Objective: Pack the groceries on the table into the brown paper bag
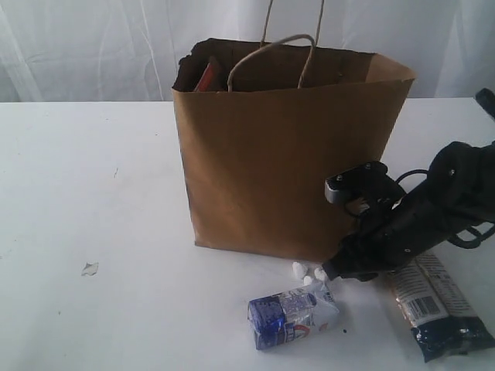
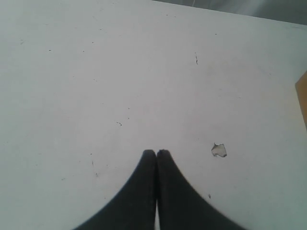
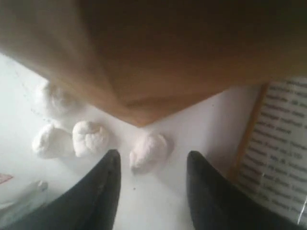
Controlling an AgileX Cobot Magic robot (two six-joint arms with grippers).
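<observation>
The brown paper bag (image 1: 286, 154) stands upright in the middle of the exterior view, its mouth open and its two loop handles (image 1: 307, 54) rising toward the top of the frame. The corner of a red item (image 1: 209, 77) shows inside it at the upper left of the opening.

On the white desk (image 1: 93, 193), in front of the bag at the lower middle of the frame, a small blue-and-white carton (image 1: 290, 315) lies on its side. A long dark-blue-and-cream packet (image 1: 437, 305) lies flat in the lower right corner, well clear of the carton. A few white crumbs (image 1: 299, 269) sit just beside the bag's front corner, between the bag and the carton.

The right pincer (image 1: 329, 274) reaches in low from the right, down near the desk at that same corner. Its wrist view shows the fingers apart, holding nothing, with one crumb (image 3: 148, 151) lying on the desk just ahead of the gap between them.

The left pincer (image 2: 156, 153) is pressed together and empty, over bare desk near a small chip (image 2: 219, 150) in the surface.
</observation>
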